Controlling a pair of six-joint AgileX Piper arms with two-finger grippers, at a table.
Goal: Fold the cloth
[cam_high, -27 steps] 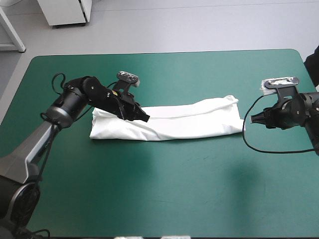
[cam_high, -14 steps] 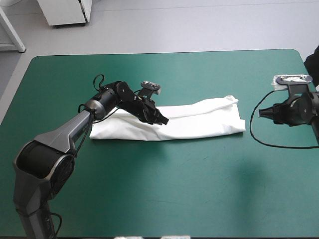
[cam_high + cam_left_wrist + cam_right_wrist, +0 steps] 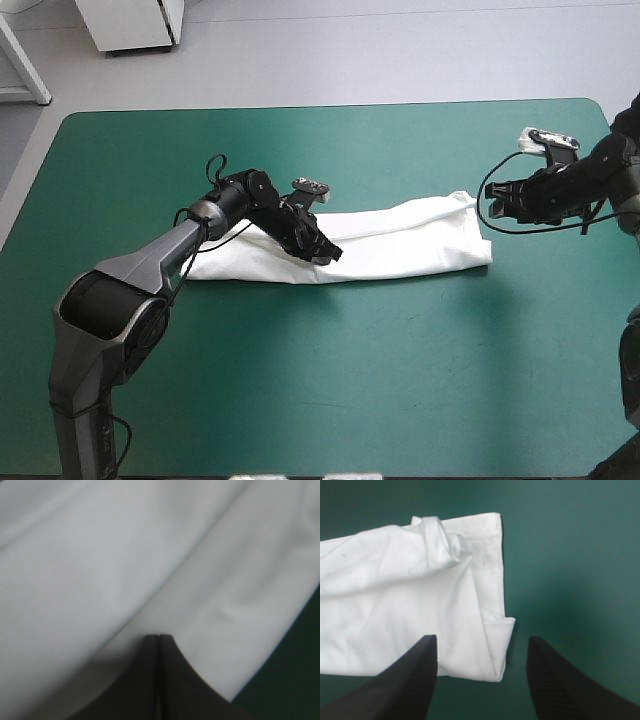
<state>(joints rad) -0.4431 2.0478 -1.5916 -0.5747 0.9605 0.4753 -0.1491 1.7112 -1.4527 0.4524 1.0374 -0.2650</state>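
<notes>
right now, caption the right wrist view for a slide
Open right gripper facing the end of the folded white T-shirt on the teal-green cover.

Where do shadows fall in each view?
High view: soft shadows on the cover before the T-shirt. Left wrist view: the shut left gripper shades the T-shirt round its tip. Right wrist view: the cover is dim beside the open right gripper.
</notes>
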